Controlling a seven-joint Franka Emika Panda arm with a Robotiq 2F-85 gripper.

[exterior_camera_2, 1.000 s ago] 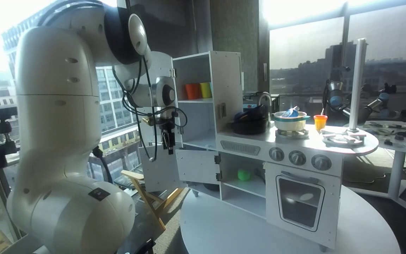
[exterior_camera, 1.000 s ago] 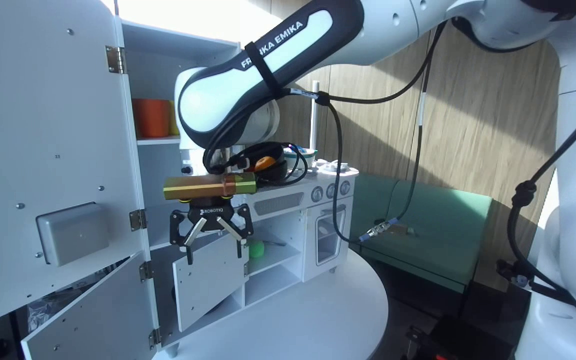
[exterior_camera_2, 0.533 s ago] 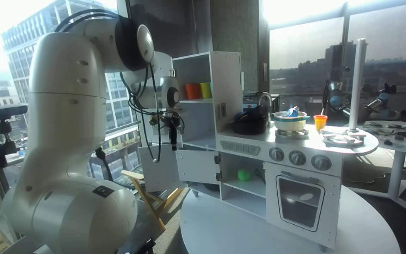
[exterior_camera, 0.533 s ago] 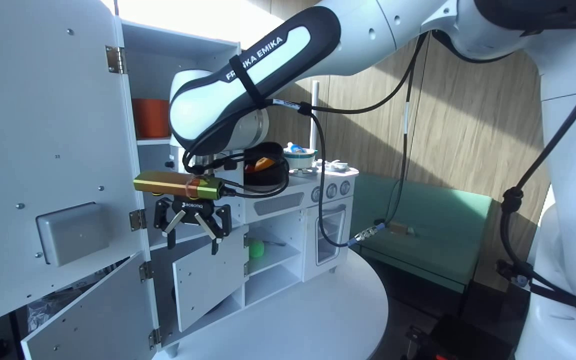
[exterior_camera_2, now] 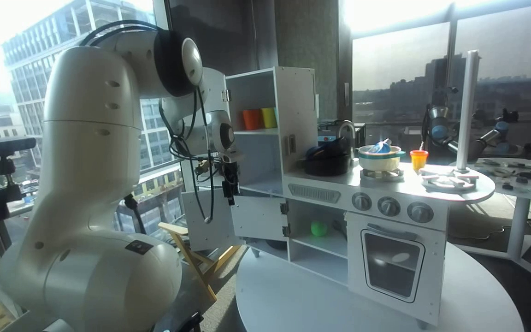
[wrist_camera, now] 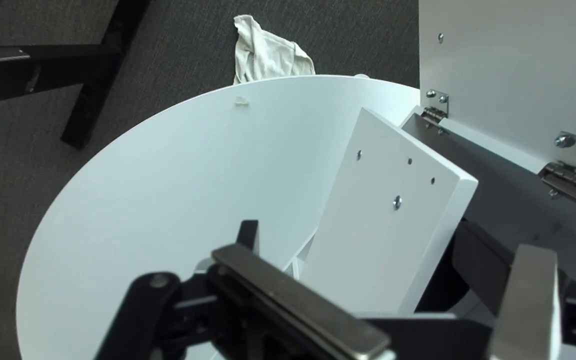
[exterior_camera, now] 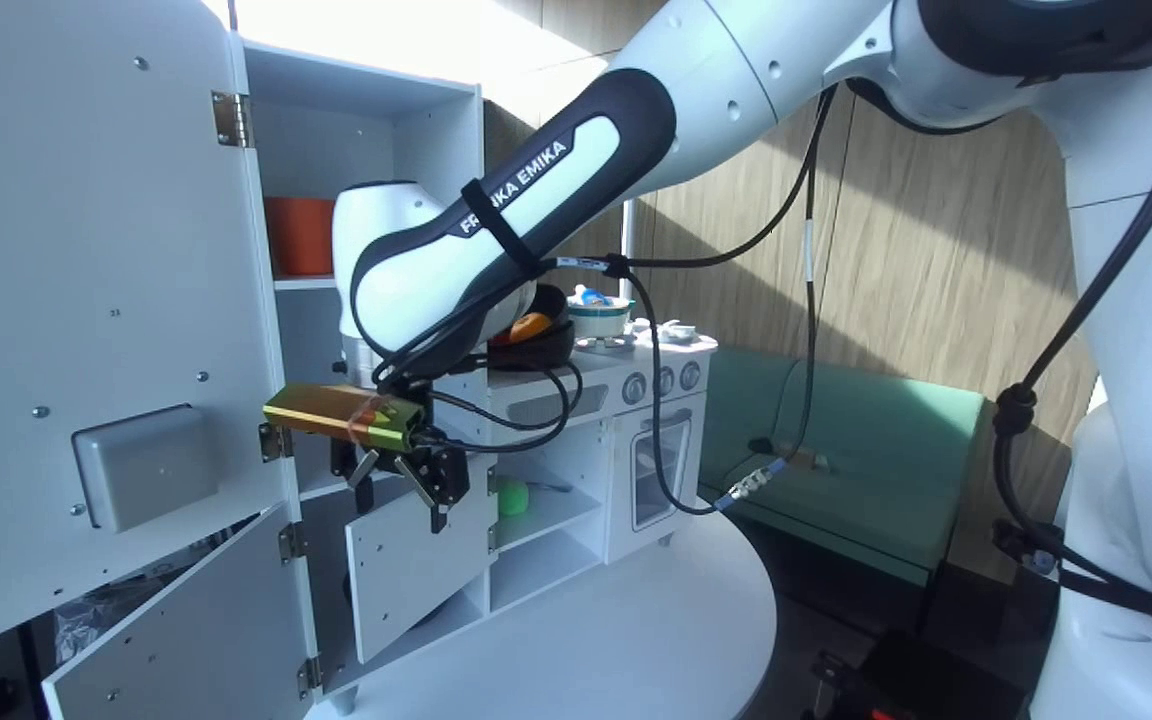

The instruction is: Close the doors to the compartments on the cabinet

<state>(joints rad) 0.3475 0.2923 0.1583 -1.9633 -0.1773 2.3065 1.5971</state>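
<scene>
In an exterior view, the white cabinet [exterior_camera: 441,160] stood on the round bench [exterior_camera: 656,630], with a tall door [exterior_camera: 106,230], a low door [exterior_camera: 198,622] and a small door [exterior_camera: 426,560] all swung out. A red cup [exterior_camera: 300,236] sat in the upper compartment [exterior_camera: 341,145], a green ball [exterior_camera: 513,497] in a cubby [exterior_camera: 558,508] under the counter [exterior_camera: 641,357], and something orange [exterior_camera: 529,327] in the dark pans [exterior_camera: 541,352]. The letters "FR" and "NKA EMIKA" ran along the arm [exterior_camera: 706,120], a black strap [exterior_camera: 502,226] between them. The claw [exterior_camera: 401,507] was spread wide.

In an exterior view, a yellow cup [exterior_camera_2: 269,118] stood beside the red one, and a pot [exterior_camera_2: 378,163] with a teal rim held something blue [exterior_camera_2: 380,147]. The claw pointed down just beside the small door's top free corner; contact could not be told.

In the wrist view, the claw was wide, the small door in sight between its two fingers [wrist_camera: 247,234]. To the left, bench top stretched out to a curved edge [wrist_camera: 318,78], with a cream cloth [wrist_camera: 270,52] on the floor [wrist_camera: 188,55] past it. To the right, a gap lay between the small door and the metal hinges [wrist_camera: 434,115].
</scene>
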